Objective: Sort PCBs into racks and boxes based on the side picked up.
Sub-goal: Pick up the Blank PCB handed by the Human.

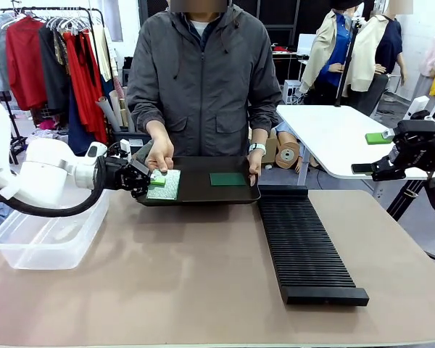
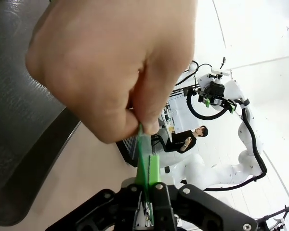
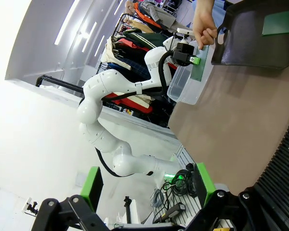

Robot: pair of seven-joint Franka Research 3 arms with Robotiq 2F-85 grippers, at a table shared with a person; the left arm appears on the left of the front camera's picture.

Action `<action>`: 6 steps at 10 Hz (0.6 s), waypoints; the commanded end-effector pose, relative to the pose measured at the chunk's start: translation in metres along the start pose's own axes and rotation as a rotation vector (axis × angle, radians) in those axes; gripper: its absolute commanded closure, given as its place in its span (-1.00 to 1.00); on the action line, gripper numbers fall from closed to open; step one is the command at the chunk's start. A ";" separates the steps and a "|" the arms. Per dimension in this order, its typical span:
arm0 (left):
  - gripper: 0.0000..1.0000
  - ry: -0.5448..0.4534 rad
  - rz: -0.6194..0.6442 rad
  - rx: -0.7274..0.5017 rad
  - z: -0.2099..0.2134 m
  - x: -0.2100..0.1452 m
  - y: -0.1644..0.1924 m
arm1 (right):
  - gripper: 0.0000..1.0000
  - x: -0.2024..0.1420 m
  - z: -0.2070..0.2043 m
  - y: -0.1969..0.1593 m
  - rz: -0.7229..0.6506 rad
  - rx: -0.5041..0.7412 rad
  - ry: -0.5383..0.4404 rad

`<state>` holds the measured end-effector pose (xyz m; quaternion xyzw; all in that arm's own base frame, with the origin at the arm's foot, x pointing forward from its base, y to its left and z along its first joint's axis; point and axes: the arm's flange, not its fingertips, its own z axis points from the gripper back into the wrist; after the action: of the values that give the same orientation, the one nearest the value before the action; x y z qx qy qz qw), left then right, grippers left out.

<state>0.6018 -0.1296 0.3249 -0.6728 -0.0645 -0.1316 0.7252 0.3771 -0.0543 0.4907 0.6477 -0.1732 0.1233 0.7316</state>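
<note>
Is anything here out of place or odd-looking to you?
Nothing looks spilled or broken. One PCB is pinched by both the person's hand and the left gripper at once, at the left end of the black tray; that looks like a handover, not a fault.

A smooth black tray [image 1: 196, 183] at the far edge of the tan table [image 1: 167, 283] — behind, a clothes rail [image 1: 51, 43] of red garments, a white side table [image 1: 333, 138].
</note>
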 end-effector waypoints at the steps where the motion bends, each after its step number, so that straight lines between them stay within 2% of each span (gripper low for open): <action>1: 1.00 -0.012 0.036 0.003 0.000 0.008 -0.004 | -1.00 0.001 0.000 0.001 0.008 0.005 -0.005; 2: 1.00 0.000 0.000 0.000 0.000 0.000 0.000 | -1.00 0.001 0.000 0.001 0.008 0.005 -0.005; 6: 1.00 0.000 0.000 0.000 0.000 0.000 0.000 | -1.00 0.001 0.000 0.001 0.008 0.005 -0.005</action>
<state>0.6027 -0.1292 0.3246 -0.6726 -0.0620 -0.1282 0.7261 0.3771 -0.0543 0.4907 0.6477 -0.1732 0.1233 0.7316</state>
